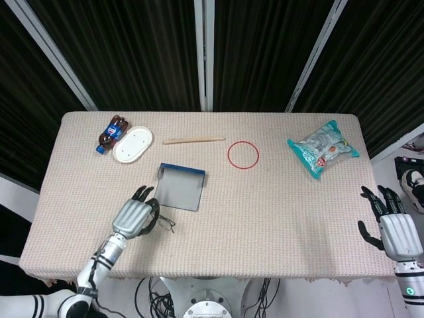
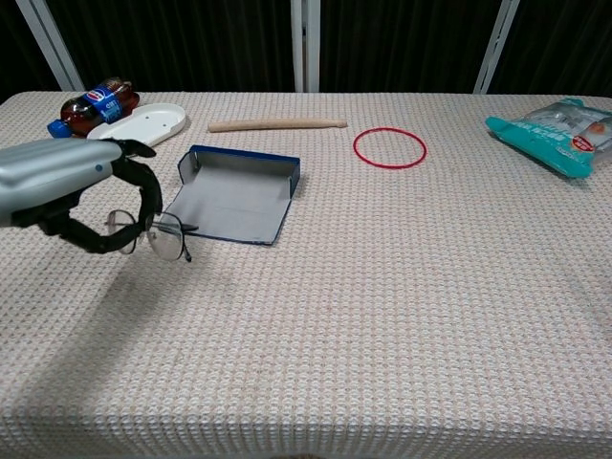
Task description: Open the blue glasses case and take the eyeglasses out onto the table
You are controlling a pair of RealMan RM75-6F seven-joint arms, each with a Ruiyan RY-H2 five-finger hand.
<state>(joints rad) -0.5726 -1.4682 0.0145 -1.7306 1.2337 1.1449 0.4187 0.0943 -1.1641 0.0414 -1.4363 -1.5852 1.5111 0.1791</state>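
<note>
Pepsi logo on cola bottle (image 2: 91, 106) label, otherwise unreadable

The worktop (image 2: 402, 316) wore a rough, matt woven cloth. On it the blue glasses case (image 2: 234, 196) showed a dull grey lining. The eyeglasses (image 2: 158, 237) had thin wire frames and clear lenses, held by a left hand (image 2: 67, 186) of smooth, satin-grey metal.
</note>
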